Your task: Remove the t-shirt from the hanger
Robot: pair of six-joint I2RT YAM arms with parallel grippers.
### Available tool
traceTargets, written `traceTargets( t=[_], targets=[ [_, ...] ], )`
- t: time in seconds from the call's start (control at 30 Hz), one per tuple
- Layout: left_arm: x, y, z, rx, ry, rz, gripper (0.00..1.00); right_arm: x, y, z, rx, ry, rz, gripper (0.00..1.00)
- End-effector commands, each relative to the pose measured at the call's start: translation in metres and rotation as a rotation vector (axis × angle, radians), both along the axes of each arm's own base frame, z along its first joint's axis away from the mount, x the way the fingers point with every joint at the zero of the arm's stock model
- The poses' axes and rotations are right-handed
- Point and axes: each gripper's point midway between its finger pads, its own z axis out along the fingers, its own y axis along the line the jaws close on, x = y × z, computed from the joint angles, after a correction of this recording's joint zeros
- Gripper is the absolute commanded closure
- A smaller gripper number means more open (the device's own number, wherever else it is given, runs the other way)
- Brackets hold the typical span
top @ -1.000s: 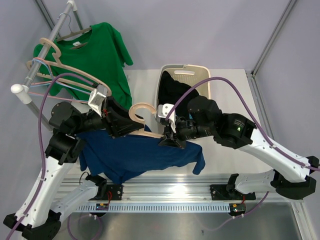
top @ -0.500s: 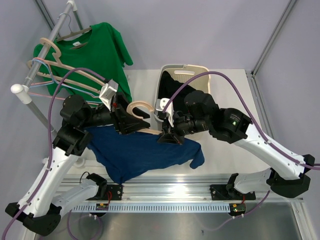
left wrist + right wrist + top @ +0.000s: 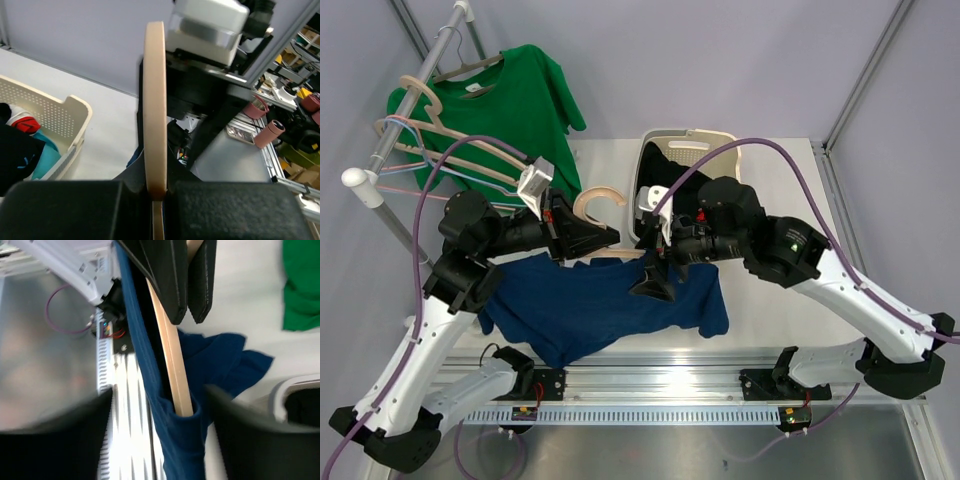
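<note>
Top external: left fingers (image 3: 586, 240) tight on hanger (image 3: 590, 197), blue t-shirt (image 3: 600, 310) beneath

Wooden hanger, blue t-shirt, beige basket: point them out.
Pale wooden hanger (image 3: 155, 100), left wrist view, narrow edge.
Dark blue t-shirt (image 3: 590, 310), top view, body fabric.
Beige plastic laundry basket (image 3: 50, 107), left wrist view, perforated wall.

There are two t-shirts, one blue t-shirt (image 3: 610, 305) at six o'clock and one green t-shirt (image 3: 520, 100) at eleven, one wooden hanger (image 3: 592, 192) near centre, one laundry basket (image 3: 695, 135) at twelve, one garment rail (image 3: 386, 138) at ten, and two arms, the left arm (image 3: 430, 330) and the right arm (image 3: 860, 300).
</note>
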Motion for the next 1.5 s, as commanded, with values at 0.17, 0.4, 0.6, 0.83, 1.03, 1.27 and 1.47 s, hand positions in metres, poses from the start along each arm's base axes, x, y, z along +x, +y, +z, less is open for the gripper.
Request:
traceTargets(
  t=[0.17,0.4,0.6,0.83,1.03,1.27,1.47],
  targets=[
    [-0.011,0.026,0.067,-0.115,-0.129,0.164,1.00,0.022,-0.064,0.040,0.253,-0.104,-0.370,0.01],
    [-0.028,0.036,0.084,-0.147,-0.147,0.178,1.00,0.039,-0.107,0.007,0.306,-0.106,-0.616,0.04],
    [-0.034,0.042,0.084,-0.155,-0.121,0.196,1.00,0.049,-0.105,-0.007,0.325,-0.086,-0.674,0.62],
    [-0.037,0.068,0.095,-0.146,-0.156,0.354,1.00,0.090,-0.133,-0.024,0.380,-0.082,-0.984,1.00],
    [-0.049,0.085,0.090,-0.158,-0.175,0.419,1.00,0.132,-0.164,-0.034,0.350,-0.066,-1.181,1.00],
    [-0.086,0.100,0.133,-0.381,-0.220,0.370,1.00,0.134,-0.114,-0.055,0.376,0.104,-0.950,1.00],
    [-0.095,0.091,0.155,-0.542,-0.199,0.231,1.00,0.097,-0.061,-0.055,0.435,0.238,-0.605,1.00]
  ],
)
